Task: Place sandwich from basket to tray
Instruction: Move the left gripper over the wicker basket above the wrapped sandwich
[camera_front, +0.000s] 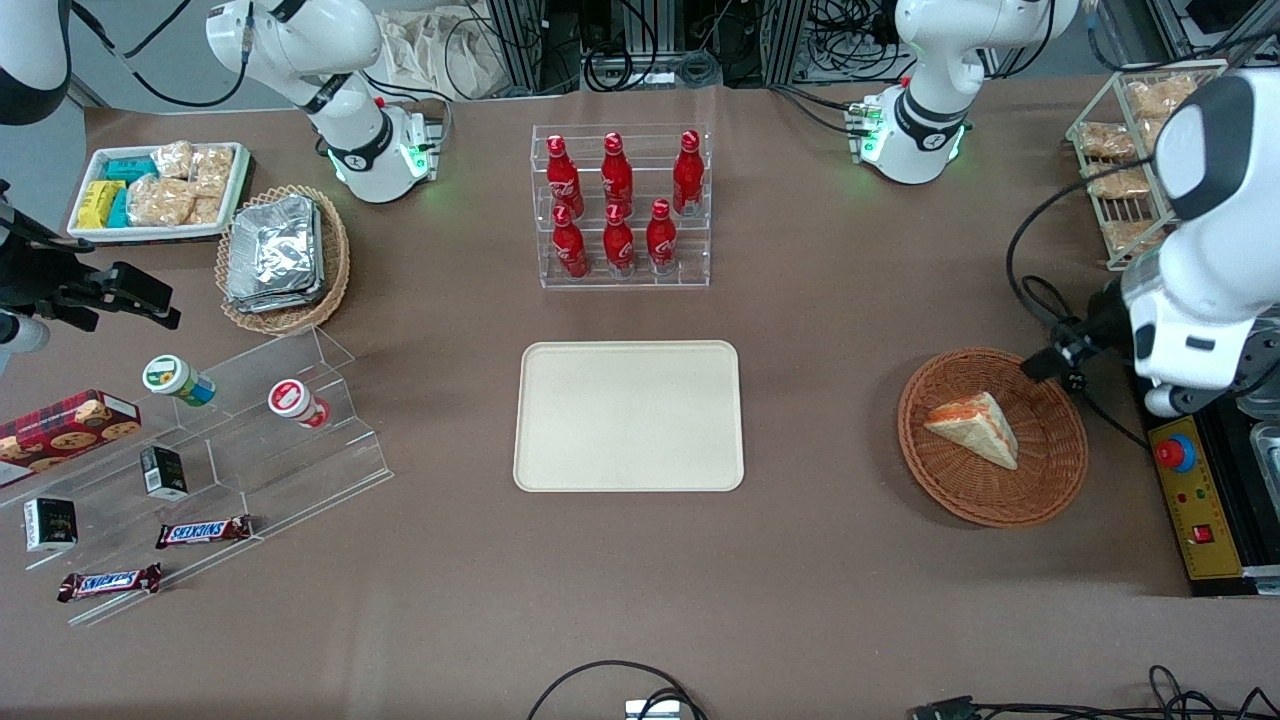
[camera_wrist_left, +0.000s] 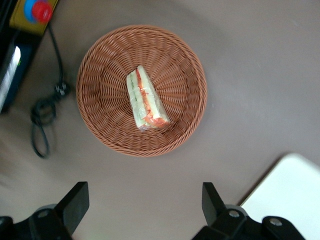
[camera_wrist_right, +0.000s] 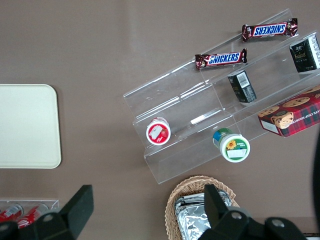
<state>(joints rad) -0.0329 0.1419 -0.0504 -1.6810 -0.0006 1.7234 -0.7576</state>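
Observation:
The sandwich (camera_front: 975, 428) (camera_wrist_left: 146, 100), a white bread wedge with red-orange and green filling, lies on its side in the round reddish-brown basket (camera_front: 921, 455) (camera_wrist_left: 100, 125). My left gripper (camera_wrist_left: 145, 192) hangs open well above the bare table just outside the basket's rim, with nothing between its fingers (camera_wrist_left: 76, 200). In the front view the arm's white wrist (camera_front: 1195, 330) stands to the right of the basket. The cream tray (camera_front: 628, 415) (camera_wrist_left: 292, 192) (camera_wrist_right: 25, 125) lies flat at the table's middle, with nothing on it.
A yellow control box with a red button (camera_front: 1195, 500) and a black cable (camera_wrist_left: 44, 117) sit beside the basket. A rack of red bottles (camera_front: 620, 205) stands farther from the camera than the tray. A wire snack rack (camera_front: 1130, 150), acrylic shelves (camera_front: 250, 440) and a foil-packet basket (camera_front: 280, 255) flank the ends.

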